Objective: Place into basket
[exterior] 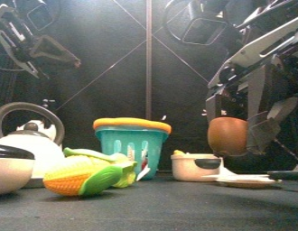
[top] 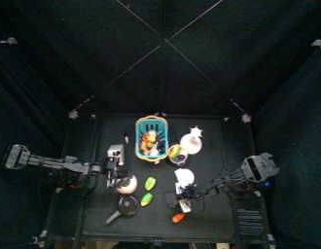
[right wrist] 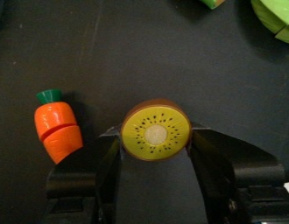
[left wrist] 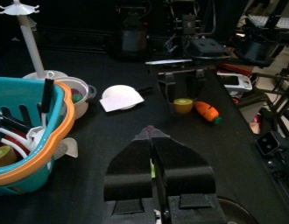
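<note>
Gripping a halved toy kiwi point(right wrist: 157, 132) between clenched jaws, the right gripper point(right wrist: 157, 133) hangs above the table's front right, a toy carrot point(right wrist: 56, 128) below at the kiwi's six o'clock. The teal basket point(top: 152, 131) sits at the table's twelve o'clock. The left gripper point(left wrist: 151, 164), jaws closed and empty, rests at the table's left.

yellow-faced kiwi point(right wrist: 157, 132), orange carrot point(right wrist: 57, 130), teal basket point(exterior: 127, 144)

Kiwi point(right wrist: 158, 132) just beside carrot point(right wrist: 57, 126)
</note>
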Tool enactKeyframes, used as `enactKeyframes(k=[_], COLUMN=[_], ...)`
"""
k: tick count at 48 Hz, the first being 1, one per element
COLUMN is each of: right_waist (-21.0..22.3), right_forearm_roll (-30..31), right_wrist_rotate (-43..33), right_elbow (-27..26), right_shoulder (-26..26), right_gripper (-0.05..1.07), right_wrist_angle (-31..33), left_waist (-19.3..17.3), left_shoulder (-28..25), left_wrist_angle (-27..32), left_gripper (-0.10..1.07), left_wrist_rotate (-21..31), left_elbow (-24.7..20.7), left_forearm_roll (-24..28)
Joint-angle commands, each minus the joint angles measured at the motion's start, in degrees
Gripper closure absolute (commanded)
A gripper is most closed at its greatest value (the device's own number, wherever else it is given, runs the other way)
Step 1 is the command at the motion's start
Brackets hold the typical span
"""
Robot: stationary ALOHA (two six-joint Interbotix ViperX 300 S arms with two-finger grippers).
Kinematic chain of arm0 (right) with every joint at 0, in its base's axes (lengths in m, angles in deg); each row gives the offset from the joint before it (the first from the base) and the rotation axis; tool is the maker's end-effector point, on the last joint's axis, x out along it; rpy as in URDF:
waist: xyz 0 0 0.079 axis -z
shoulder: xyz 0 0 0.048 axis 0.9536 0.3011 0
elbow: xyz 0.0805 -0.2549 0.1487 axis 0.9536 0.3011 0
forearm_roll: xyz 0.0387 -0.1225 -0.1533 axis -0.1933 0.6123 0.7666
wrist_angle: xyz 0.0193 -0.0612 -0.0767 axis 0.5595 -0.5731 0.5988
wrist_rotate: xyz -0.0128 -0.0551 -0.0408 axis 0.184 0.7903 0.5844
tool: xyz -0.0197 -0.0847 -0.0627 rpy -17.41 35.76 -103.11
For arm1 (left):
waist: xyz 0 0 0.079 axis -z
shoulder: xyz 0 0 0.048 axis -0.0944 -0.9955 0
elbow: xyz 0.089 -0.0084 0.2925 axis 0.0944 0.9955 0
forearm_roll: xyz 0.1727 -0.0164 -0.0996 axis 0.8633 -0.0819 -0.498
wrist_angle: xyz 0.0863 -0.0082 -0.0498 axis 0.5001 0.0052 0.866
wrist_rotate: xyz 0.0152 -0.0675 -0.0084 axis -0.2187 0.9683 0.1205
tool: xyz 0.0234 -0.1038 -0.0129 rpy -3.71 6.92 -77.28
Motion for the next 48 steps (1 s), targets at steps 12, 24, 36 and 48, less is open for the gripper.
enactKeyframes(k=[12, 24, 36, 48], right_waist=[4.66, 16.61, 29.09, 35.60], right_forearm_roll=[7.29, 14.33, 11.60, 6.50], right_wrist_rotate=[0.26, 0.18, 0.09, -0.09], right_elbow=[-3.52, -5.19, -6.68, -9.05], right_shoulder=[-7.03, -10.20, -7.29, -0.44], right_gripper=[0.38, 0.38, 0.38, 0.36], right_wrist_angle=[-4.83, -17.14, -28.30, -28.65], left_waist=[0.18, 0.26, 0.26, 0.18], left_shoulder=[-0.09, -0.09, 0.00, -0.09], left_wrist_angle=[-0.26, -0.26, -0.35, -0.26], left_gripper=[0.73, 0.73, 0.73, 0.73], left_wrist_rotate=[0.00, -0.09, -0.09, 0.00], left_elbow=[-0.79, -0.70, -0.70, -0.70], left_forearm_roll=[-0.35, -0.35, -0.35, -0.35])
